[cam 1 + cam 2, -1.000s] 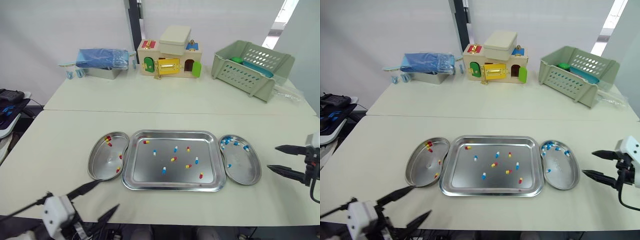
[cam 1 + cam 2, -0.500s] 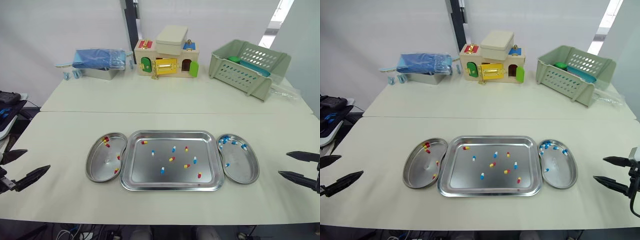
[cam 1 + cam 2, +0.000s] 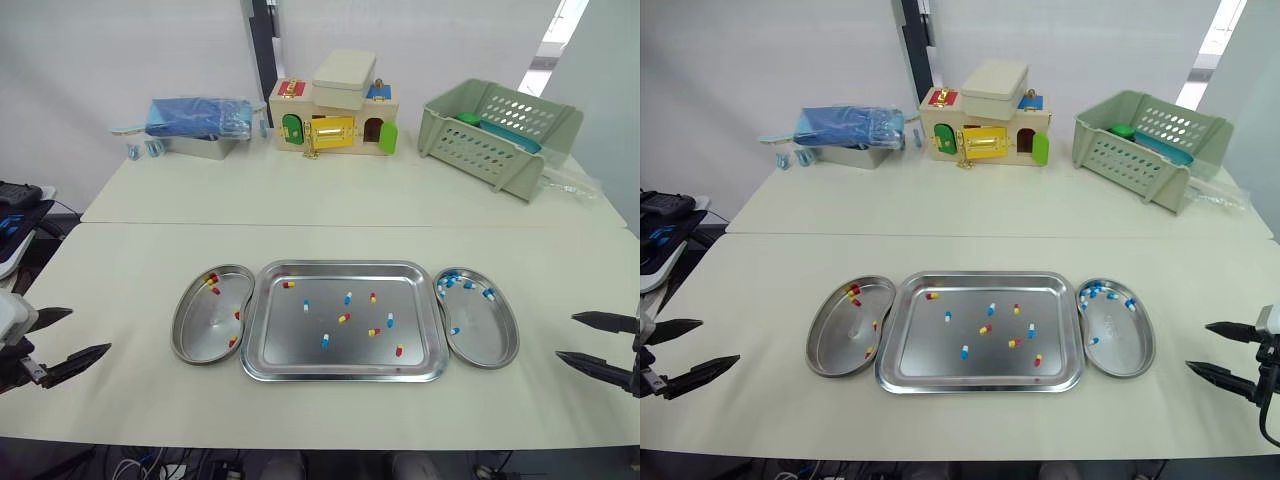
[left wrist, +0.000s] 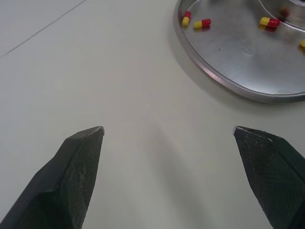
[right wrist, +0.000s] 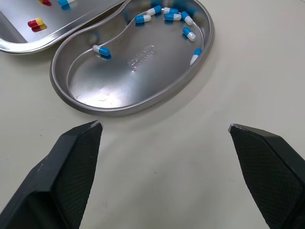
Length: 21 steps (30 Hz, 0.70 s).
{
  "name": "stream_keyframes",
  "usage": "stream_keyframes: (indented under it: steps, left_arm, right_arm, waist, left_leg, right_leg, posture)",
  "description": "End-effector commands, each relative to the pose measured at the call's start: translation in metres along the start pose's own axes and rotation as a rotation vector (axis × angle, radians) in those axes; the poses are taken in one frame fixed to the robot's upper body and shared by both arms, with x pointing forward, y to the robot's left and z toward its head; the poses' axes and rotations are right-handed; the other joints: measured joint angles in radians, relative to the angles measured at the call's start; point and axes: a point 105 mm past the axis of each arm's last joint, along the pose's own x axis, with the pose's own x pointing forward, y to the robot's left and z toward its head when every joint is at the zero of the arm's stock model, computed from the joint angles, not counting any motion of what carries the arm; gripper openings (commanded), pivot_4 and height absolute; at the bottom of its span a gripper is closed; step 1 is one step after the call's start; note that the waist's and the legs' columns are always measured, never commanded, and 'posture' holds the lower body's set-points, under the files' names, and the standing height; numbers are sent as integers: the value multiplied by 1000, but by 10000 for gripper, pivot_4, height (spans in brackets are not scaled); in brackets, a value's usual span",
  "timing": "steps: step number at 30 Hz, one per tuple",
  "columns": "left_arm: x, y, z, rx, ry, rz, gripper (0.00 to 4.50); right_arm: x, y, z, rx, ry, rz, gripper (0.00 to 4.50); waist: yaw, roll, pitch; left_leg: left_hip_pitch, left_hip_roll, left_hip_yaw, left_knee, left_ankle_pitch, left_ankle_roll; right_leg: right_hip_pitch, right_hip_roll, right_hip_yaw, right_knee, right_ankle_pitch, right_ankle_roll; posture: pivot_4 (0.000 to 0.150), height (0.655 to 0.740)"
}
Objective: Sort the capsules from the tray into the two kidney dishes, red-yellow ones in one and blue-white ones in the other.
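Firstly, from the head camera: the left gripper (image 3: 89, 331) hangs spread wide and empty, with the left kidney dish (image 3: 205, 325) and the tray (image 3: 290, 345) well to its right. The right gripper (image 3: 565, 335), equally spread, has the right kidney dish (image 3: 490, 338) near its left. Left wrist: red-yellow capsules (image 4: 202, 23) lie ahead. Right wrist: blue-white capsules (image 5: 143, 19) lie ahead, and the dish's embossed stamp (image 5: 140, 56) is unreadable

Tray (image 3: 290, 345) between left dish (image 3: 205, 325) and right dish (image 3: 487, 338), capsules (image 3: 327, 341) in each, basket (image 3: 500, 135) behind
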Motion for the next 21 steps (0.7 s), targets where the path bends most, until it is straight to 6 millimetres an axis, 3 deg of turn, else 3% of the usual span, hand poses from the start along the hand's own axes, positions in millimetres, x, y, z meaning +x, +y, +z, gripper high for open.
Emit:
stream_keyframes:
  steps: [1, 8, 11, 15, 21]
  left_arm:
    - [5, 1, 12, 48, -15, -24, 45000]
    - [49, -14, 49, 85, -63, -181, 45000]
    - [69, -28, 69, 114, -105, -276, 45000]
    - [91, -44, 87, 172, -131, -404, 45000]
    - [126, -71, 108, 322, -93, -573, 45000]
  right_arm:
    - [1, 21, 12, -4, -71, 27, 44800]
    - [30, 105, 28, -1, -271, 116, 44800]
    - [40, 128, 29, -31, -310, 115, 44800]
    - [46, 142, 22, -25, -315, 108, 44800]
    - [52, 141, 25, -9, -321, 69, 44800]
  waist:
    - [1, 0, 0]
    - [10, 0, 0]
    - [8, -1, 0]
    - [4, -1, 0]
    - [-2, 0, 0]
  left_leg:
    - [0, 0, 0, 0, 0, 0]
    - [0, 0, -1, 0, 0, 0]
    - [0, 0, -2, 0, 0, 0]
    - [1, 0, -1, 0, 0, 0]
    - [1, 0, -2, 1, 0, 0]
  right_leg:
    - [0, 0, 0, 0, 0, 0]
    - [0, 0, -1, 1, 0, 0]
    - [0, 1, -2, 1, 0, 0]
    - [0, 1, -1, 2, 0, 0]
    - [0, 2, 0, 2, 0, 0]
  posture:
    - [1500, 7400]
    - [1500, 7400]
    - [1500, 7400]
    - [1500, 7400]
    - [1500, 7400]
